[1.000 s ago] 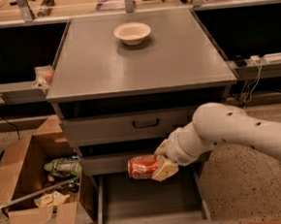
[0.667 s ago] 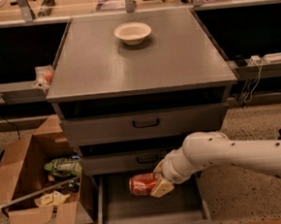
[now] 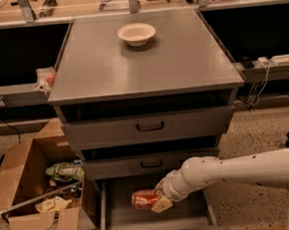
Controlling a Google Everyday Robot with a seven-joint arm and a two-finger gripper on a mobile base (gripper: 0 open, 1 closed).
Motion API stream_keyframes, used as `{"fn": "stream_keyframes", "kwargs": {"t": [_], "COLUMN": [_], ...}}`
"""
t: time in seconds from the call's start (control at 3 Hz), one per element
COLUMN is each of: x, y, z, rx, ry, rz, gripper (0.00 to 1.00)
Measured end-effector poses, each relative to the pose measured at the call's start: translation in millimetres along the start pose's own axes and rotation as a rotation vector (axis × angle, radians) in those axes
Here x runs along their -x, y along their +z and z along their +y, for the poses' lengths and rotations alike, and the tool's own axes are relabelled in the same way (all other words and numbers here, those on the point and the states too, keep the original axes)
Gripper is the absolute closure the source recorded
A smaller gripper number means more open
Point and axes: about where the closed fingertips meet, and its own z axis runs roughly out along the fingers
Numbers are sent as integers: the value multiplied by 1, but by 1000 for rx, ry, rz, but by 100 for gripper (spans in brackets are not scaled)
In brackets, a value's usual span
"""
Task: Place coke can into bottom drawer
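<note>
Looking down at the grey cabinet from the front, I see my gripper low inside the open bottom drawer, with its fingers closed around the coke can. The can lies on its side, its long axis running left to right, and one tan finger pad shows at its right end. It sits over the middle of the drawer's flat grey floor, inside the side walls; I cannot tell whether it rests on the floor or hangs just above it. The can is red with a paler band near its left end, and I cannot read any lettering on it. My white arm reaches in from the right, crossing in front of the cabinet's lower right corner. Above the open tray, two grey drawer fronts are closed, the upper one with a black handle and the one below it with another black handle. A white bowl stands upright towards the back of the cabinet top, well apart from the can. On the floor to the left of the cabinet stands an open cardboard box holding a green packet and other scraps; any print on them is unreadable to me.
</note>
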Motion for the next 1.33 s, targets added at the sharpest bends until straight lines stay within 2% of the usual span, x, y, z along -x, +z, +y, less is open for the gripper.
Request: {"fn": "stream_keyframes", "kwargs": {"t": [0.33, 0.67, 1.0, 1.33], "x": [-15, -31, -56, -80], "y": [45, 106, 166, 217], "z": [-6, -23, -36, -41], "rx": [3, 3, 17, 54], "ry": [16, 15, 69, 135], "rz": [-6, -34, -63, -96], "gripper": [100, 100, 100, 100]}}
